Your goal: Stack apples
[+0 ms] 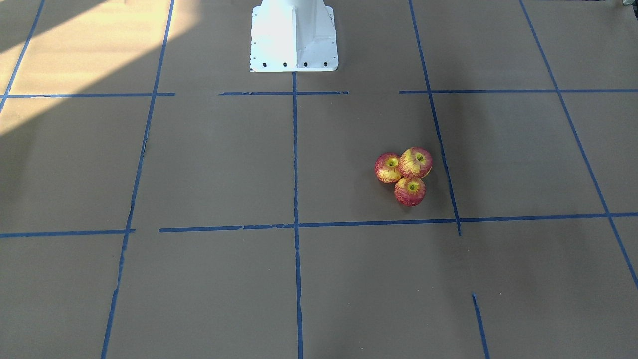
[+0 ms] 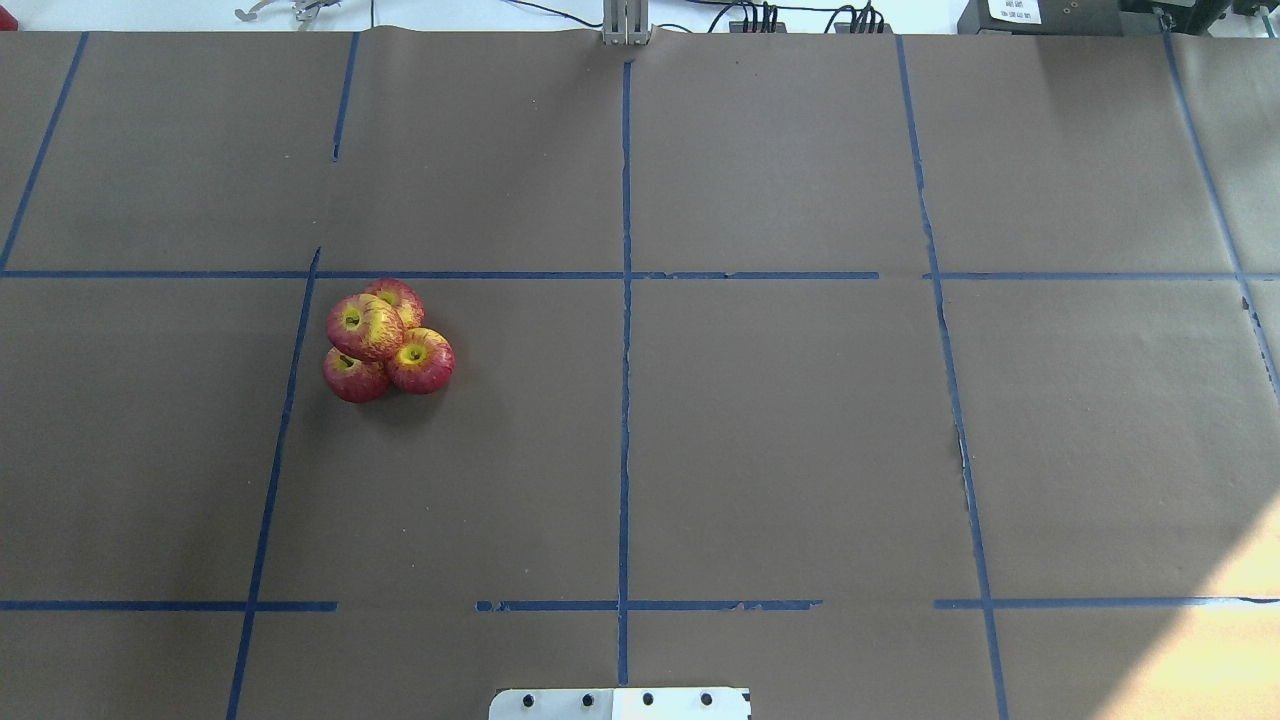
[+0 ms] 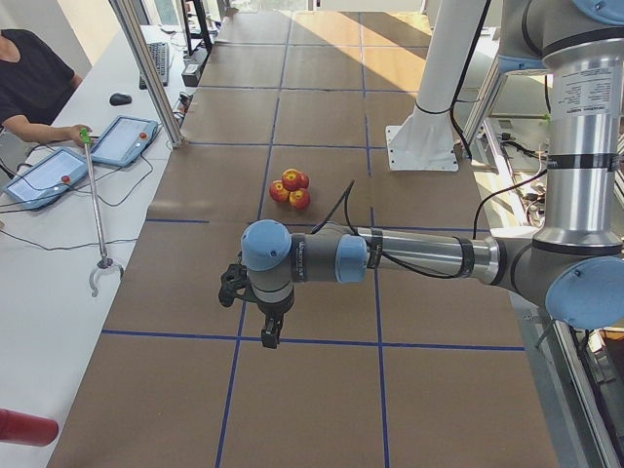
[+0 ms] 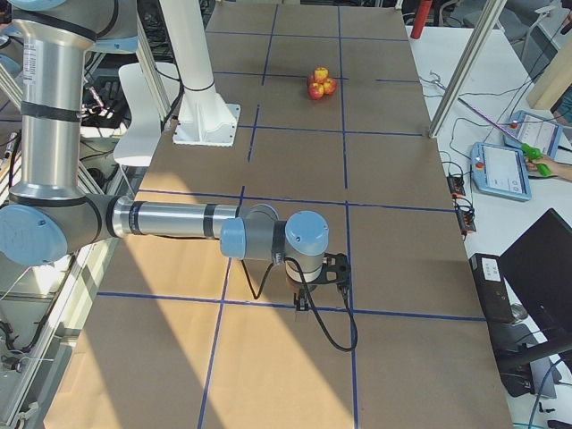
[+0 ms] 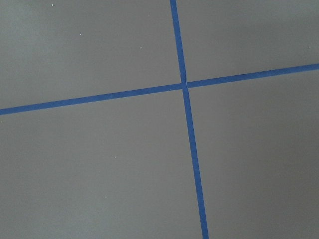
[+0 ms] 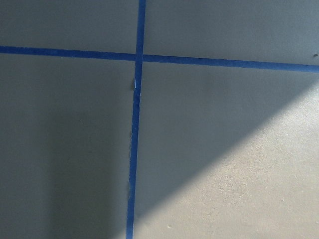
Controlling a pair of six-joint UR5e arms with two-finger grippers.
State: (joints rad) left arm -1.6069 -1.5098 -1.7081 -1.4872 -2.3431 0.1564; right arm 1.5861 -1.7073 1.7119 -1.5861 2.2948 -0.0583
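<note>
Four red-and-yellow apples sit in a tight cluster on the brown table. In the overhead view three lie on the table [image 2: 420, 362] [image 2: 352, 380] [image 2: 400, 295] and one apple [image 2: 364, 325] rests on top of them. The front-facing view shows the top apple [image 1: 415, 161] above two lower ones [image 1: 387, 168] [image 1: 409, 192]. The cluster also shows in the left view [image 3: 291, 187] and the right view [image 4: 320, 82]. My left gripper [image 3: 268, 330] hangs over the table well away from the apples. My right gripper [image 4: 302, 302] is far from them too. I cannot tell whether either is open or shut.
Blue tape lines [image 2: 625, 300] divide the brown table into squares. The white robot base [image 1: 294, 37] stands at the table's edge. An operator's table with tablets [image 3: 122, 139] and a reaching stick [image 3: 95, 214] runs along the far side. Both wrist views show only table and tape.
</note>
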